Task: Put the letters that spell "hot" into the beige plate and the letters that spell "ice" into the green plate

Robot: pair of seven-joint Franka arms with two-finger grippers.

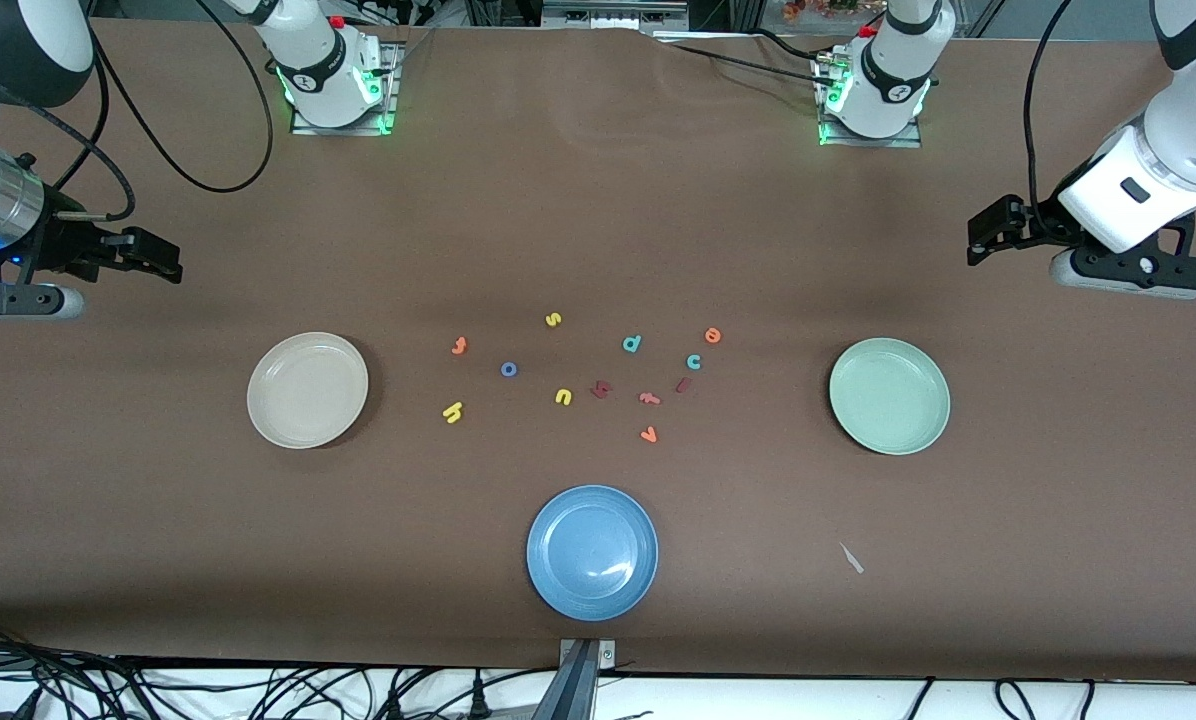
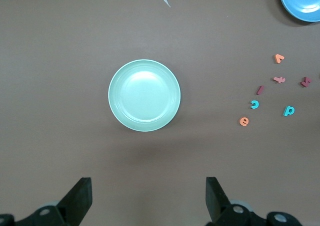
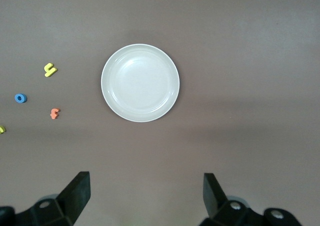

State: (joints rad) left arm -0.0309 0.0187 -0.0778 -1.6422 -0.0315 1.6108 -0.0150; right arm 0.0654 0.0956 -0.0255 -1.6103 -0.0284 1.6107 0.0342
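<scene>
Both plates, the beige plate (image 1: 307, 390) and the green plate (image 1: 889, 396), lie bare; the left gripper (image 2: 149, 198) and right gripper (image 3: 146, 195) wait with fingers spread, holding nothing, ready for letters.

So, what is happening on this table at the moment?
Nothing is being handled yet. Small foam letters lie scattered in the middle of the table, between the beige plate and the green plate; both plates hold nothing. A blue plate sits nearer the front camera. The right gripper hangs open, up in the air near the beige plate's end of the table, and the left gripper hangs open near the green plate's end.
</scene>
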